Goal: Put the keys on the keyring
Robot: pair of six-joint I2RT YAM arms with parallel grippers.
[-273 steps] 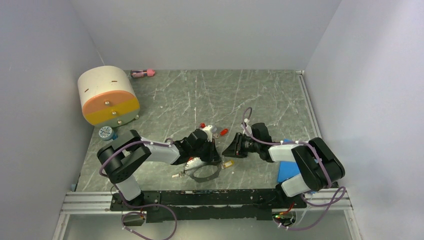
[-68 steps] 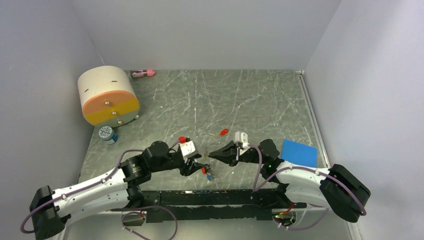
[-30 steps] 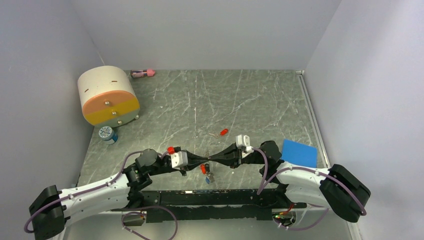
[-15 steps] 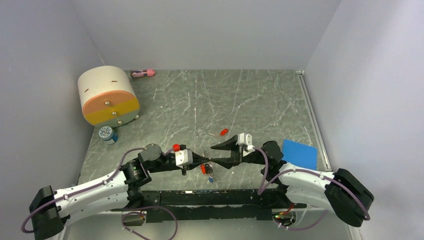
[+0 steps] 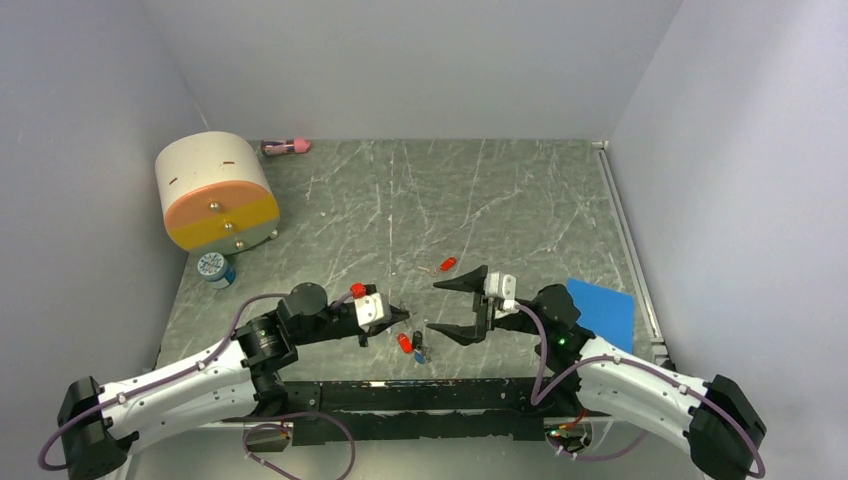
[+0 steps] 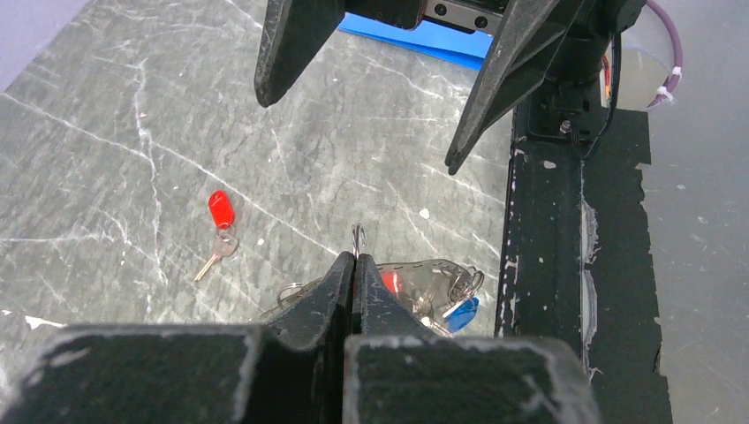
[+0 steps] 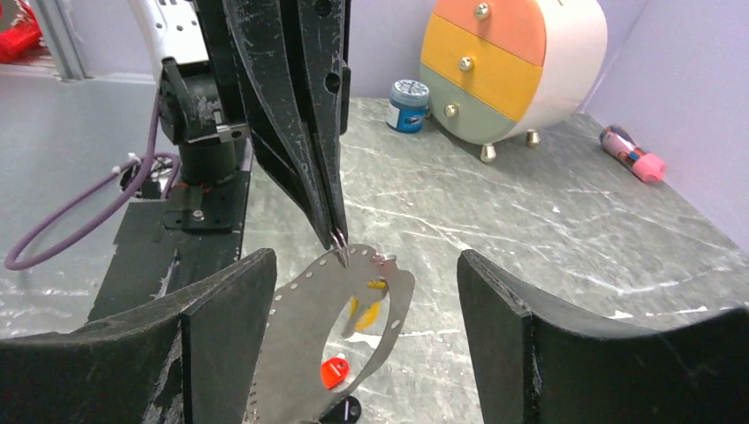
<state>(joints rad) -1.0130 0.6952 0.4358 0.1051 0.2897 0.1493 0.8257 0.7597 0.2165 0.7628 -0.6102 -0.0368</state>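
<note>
The left gripper (image 6: 354, 265) has its two black, scuffed fingers pressed together on a thin wire loop at the top of the keyring (image 7: 300, 309), a flat, pale metal plate with a row of small holes along its rim and a large cut-out in the middle. The plate hangs tilted above the table (image 5: 450, 190), near the near edge and between the two arms. Small keys (image 7: 333, 371) hang below the plate, one with a glossy red head and one yellowish, beside a blue tag (image 6: 461, 314). The right gripper (image 5: 432, 308) faces it with its wedge-shaped fingers spread wide, holding nothing, both stopping short of the plate without touching it. A loose key (image 5: 447, 265) with a red plastic head lies flat on the grey, white-veined stone-look top, just beyond the grippers. Far left stands a cream drum (image 5: 215, 190) with orange, yellow and green drawer fronts, all shut. A small lidded jar (image 5: 213, 267) sits just near of it, and a pink tube (image 5: 285, 147) lies at the far wall. A blue sheet (image 5: 600, 305) lies flat on the right. Pale walls enclose three sides, and a black rail (image 5: 400, 395) runs along the near edge. The middle and far right of the top are bare.
</note>
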